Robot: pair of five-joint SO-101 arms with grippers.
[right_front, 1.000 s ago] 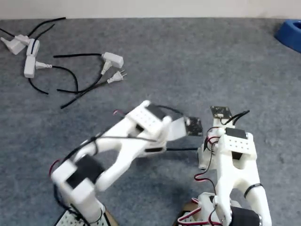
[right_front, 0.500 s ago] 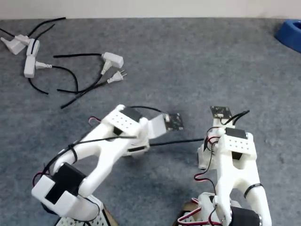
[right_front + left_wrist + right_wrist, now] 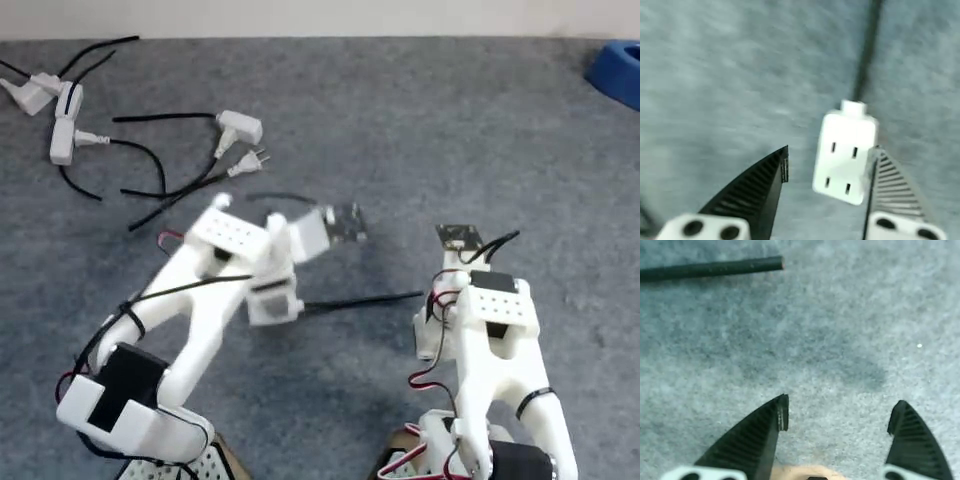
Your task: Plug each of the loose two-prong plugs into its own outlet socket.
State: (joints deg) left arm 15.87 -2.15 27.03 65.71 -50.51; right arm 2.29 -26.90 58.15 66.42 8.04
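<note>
Overhead: grey carpet (image 3: 450,130), blue tub (image 3: 615,70) at a far corner, loose plugs (image 3: 250,160) well apart from both arms. Closer, on the left wrist: socket (image 3: 845,150) between left gripper's (image 3: 830,150) wide jaws, touching one finger. Right gripper (image 3: 841,400) gaping too, cable (image 3: 710,269) end near.

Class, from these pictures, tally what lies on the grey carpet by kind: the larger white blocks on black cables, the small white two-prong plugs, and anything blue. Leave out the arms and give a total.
Larger white plastic blocks on black cables: 5
Small white two-prong plugs: 4
Blue plastic object at the far right edge: 1
Total: 10
</note>
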